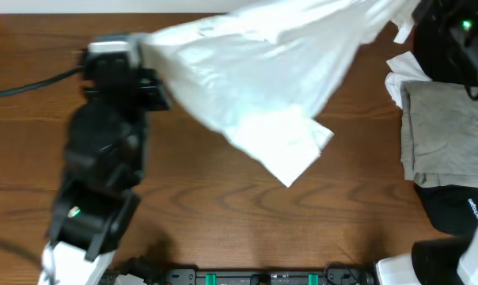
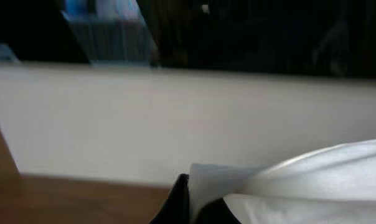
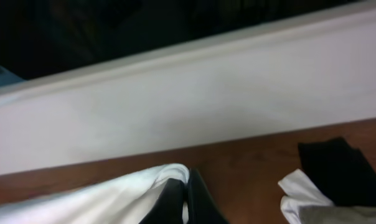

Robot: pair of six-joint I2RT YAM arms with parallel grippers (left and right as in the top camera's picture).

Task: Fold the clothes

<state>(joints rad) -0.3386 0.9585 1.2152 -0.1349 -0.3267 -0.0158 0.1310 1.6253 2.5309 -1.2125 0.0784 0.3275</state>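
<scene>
My left gripper (image 2: 189, 202) is clenched on one edge of the white T-shirt (image 1: 263, 71), and my right gripper (image 3: 185, 200) pinches another edge. The shirt is stretched between them above the far side of the table (image 1: 223, 222), its long axis left to right, with one corner drooping toward the near side. On the right lie a grey-beige garment (image 1: 445, 134) and a black garment (image 1: 453, 210) whose small white lettering is unreadable.

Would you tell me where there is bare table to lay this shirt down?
The table is bare front middle, between the left arm and the grey-beige pile, in front of the white T-shirt. Crowded: right edge.
</scene>
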